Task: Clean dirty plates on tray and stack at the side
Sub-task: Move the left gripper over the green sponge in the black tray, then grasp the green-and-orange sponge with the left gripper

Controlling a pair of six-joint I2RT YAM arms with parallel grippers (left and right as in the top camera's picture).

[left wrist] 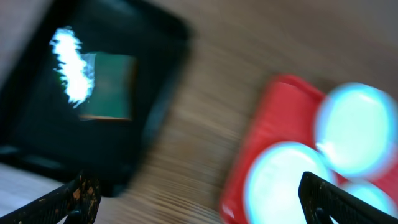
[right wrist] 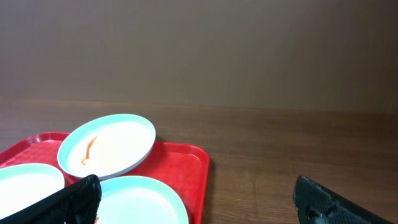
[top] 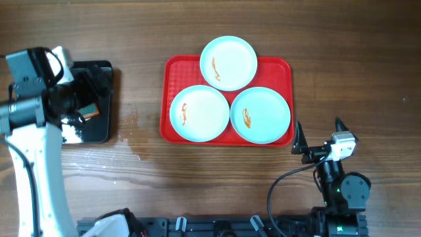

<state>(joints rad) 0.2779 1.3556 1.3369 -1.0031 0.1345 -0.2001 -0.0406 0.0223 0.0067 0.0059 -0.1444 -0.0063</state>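
The left pincer hangs spread wide and empty above the black tray at the left edge of the table, its arm reaching forward from the near side. A small pad lies in that tray (probably a sponge, though the wrist view is too smeared to be sure). At mid-table sits the red tray, carrying all three plates packed edge to edge, each streaked with orange-red sauce. The far plate overhangs the tray's far rim. None is stacked at the side yet. The plates look stiff, light and glossy, and likely slippery once wet. They are best taken by the raised lip on an outward-facing edge, clear of the neighbours. At right, the right pincer is raised near the tray's near right corner, released and empty, fingers pointing toward the plates.
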